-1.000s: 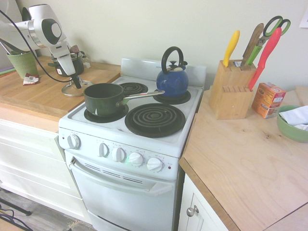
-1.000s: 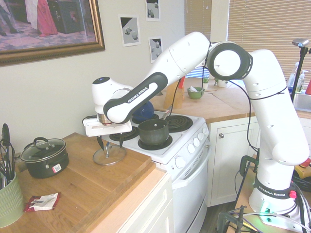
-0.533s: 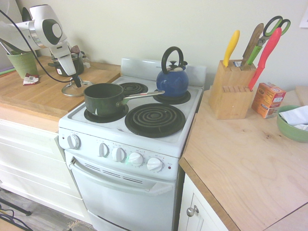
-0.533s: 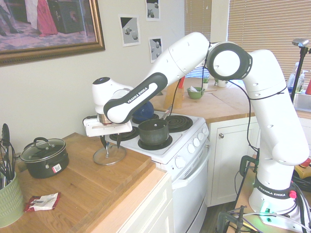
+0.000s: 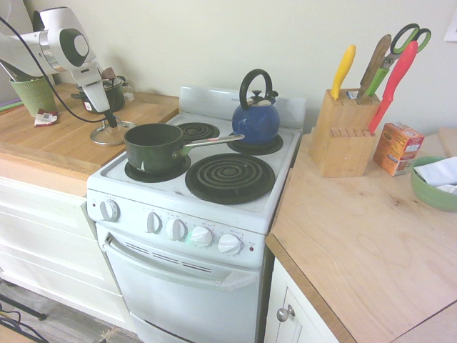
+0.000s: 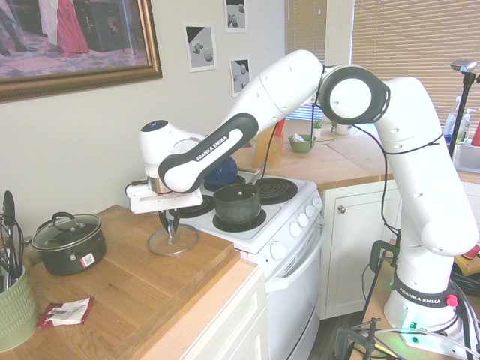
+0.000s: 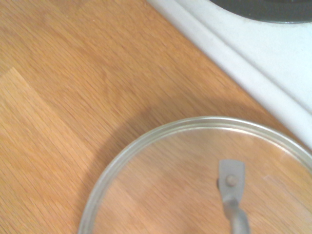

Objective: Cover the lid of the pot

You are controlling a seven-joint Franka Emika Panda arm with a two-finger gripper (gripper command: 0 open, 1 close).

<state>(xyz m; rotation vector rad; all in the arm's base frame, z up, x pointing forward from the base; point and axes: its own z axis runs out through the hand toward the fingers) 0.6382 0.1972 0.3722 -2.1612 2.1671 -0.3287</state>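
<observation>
Nearest in the first exterior view is the stove (image 5: 214,207), and on its front left burner stands the pot (image 5: 154,146), open, with its long silver handle pointing toward the blue kettle (image 5: 255,120) behind it. A little farther, on the wooden counter (image 5: 50,143) just beside the stove edge, lies the lid (image 6: 173,241), flat on its rim with the knob upward. The hand (image 6: 166,225) stands right over the lid and points almost straight down; its fingers are still closing around the knob, so I judge that it does not yet have hold of the lid, and the lid appears to rest on the counter. The wrist view shows the glass lid (image 7: 204,180) from close above and the white stove edge beside it. To do this step well, I think the lift should go straight up until the rim is clearly higher than the pot wall, and the lid should stay level, because a small knob can slip. After that the lid should travel sideways over the pot, be centred, and come down gently before it is released. Farthest, a small black pot (image 6: 69,241) stands well apart.
</observation>
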